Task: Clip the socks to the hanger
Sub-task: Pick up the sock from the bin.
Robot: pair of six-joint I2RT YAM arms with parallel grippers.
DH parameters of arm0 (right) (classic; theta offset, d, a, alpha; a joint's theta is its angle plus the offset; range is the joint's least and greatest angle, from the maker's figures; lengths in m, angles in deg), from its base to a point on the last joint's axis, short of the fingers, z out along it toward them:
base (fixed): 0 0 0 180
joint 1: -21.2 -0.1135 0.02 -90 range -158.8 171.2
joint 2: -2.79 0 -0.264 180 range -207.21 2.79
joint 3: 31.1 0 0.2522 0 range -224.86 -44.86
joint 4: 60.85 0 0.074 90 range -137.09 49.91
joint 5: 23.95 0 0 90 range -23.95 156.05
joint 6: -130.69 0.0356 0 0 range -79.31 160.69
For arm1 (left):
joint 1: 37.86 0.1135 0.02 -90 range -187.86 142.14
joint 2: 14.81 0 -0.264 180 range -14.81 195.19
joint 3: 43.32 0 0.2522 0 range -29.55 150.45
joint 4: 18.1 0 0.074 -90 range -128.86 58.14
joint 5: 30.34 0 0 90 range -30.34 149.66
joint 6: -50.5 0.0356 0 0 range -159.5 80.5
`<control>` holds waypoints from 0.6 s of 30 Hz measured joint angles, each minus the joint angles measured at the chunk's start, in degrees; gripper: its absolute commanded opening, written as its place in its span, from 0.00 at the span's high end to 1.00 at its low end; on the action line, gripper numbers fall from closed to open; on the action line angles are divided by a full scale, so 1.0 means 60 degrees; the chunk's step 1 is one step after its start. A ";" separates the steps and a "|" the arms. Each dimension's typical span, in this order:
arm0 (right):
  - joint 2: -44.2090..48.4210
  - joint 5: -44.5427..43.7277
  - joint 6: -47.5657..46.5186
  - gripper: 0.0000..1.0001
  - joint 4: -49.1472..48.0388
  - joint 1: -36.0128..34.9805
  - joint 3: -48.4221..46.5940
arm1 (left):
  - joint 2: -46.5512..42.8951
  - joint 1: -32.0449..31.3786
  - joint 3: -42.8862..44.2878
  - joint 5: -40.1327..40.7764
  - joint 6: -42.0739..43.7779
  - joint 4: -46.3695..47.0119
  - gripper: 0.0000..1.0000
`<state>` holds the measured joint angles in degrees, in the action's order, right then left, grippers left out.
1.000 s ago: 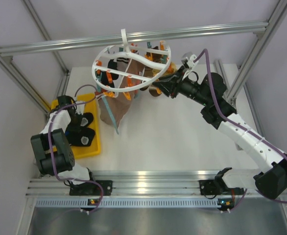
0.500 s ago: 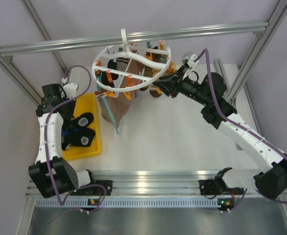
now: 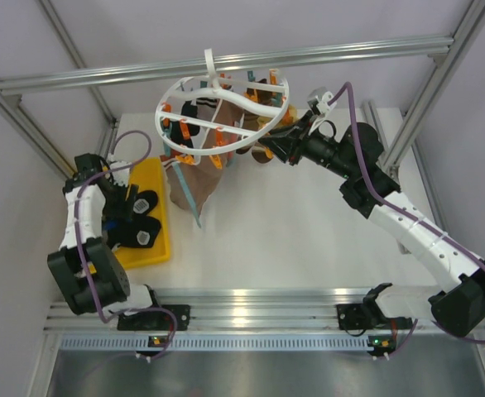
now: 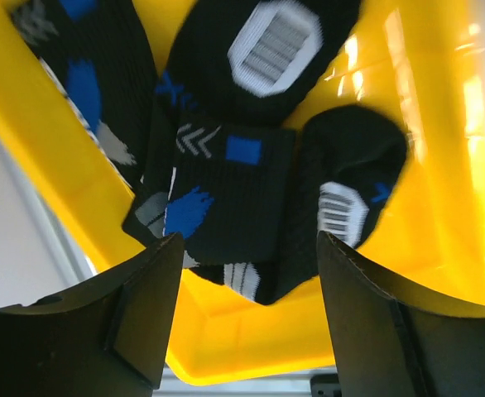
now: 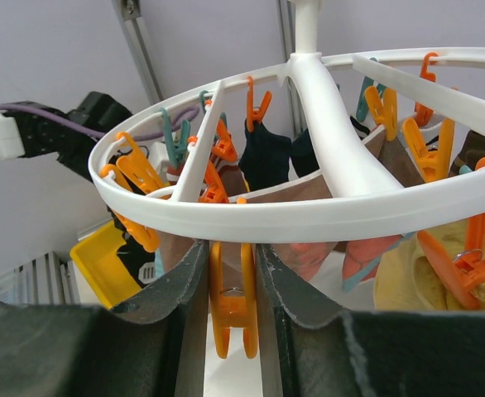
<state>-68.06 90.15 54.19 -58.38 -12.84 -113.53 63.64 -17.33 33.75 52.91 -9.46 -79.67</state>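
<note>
The white round hanger (image 3: 223,109) hangs from the top bar, with orange and teal clips on its rings. A brown sock with light-blue edging (image 3: 194,186) hangs clipped under its left side. My right gripper (image 3: 272,149) is at the hanger's right rim, shut on an orange clip (image 5: 232,308) just below the outer ring (image 5: 309,222). Dark socks with white patches (image 3: 141,222) lie in the yellow tray (image 3: 149,169). My left gripper (image 3: 125,215) hovers over them, open, with nothing between its fingers (image 4: 143,314). The left wrist view shows those socks (image 4: 251,165) close below.
Aluminium frame posts (image 3: 424,116) and the top bar (image 3: 325,51) surround the table. The yellow tray's near wall (image 4: 251,343) is under my left jaws. A cream-yellow fabric piece (image 5: 429,285) hangs clipped at the hanger's right side. More dark socks (image 5: 263,157) hang at its far side.
My left arm pulled back from the tray, then came back over it, and its jaws have opened. The right arm, the hanger and the clip have not moved.
</note>
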 measured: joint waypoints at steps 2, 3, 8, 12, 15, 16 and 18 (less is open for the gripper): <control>0.0000 0.0000 -0.0004 1.00 0.0000 0.0000 0.0000 | 0.0721 0.0433 0.0000 0.0022 0.0244 -0.0033 0.30; 0.0000 0.0004 -0.0004 1.00 0.0000 0.0000 0.0000 | 0.1038 0.0641 0.0000 0.0022 0.0379 -0.0044 0.30; 0.0000 0.0004 -0.0004 1.00 -0.0004 0.0007 0.0000 | 0.1796 0.1035 0.0026 0.0011 0.0965 0.0036 0.31; 0.0000 0.0004 0.0000 1.00 -0.0007 0.0011 0.0000 | 0.2229 0.1002 0.0219 -0.0175 0.1177 0.0102 0.34; 0.0000 0.0004 0.0000 1.00 -0.0007 0.0015 0.0000 | 0.2419 0.1002 0.0270 -0.0339 0.1257 0.0149 0.36; 0.0000 0.0000 0.0000 1.00 -0.0007 0.0018 0.0000 | 0.2452 0.0998 0.0270 -0.0397 0.1271 0.0146 0.38; 0.0000 0.0004 -0.0004 1.00 -0.0007 0.0018 0.0000 | 0.2452 0.0965 0.0237 -0.0452 0.1290 0.0200 0.41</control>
<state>-68.06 90.17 54.17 -58.42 -12.73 -113.53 78.35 -11.54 35.17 50.20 -1.72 -78.47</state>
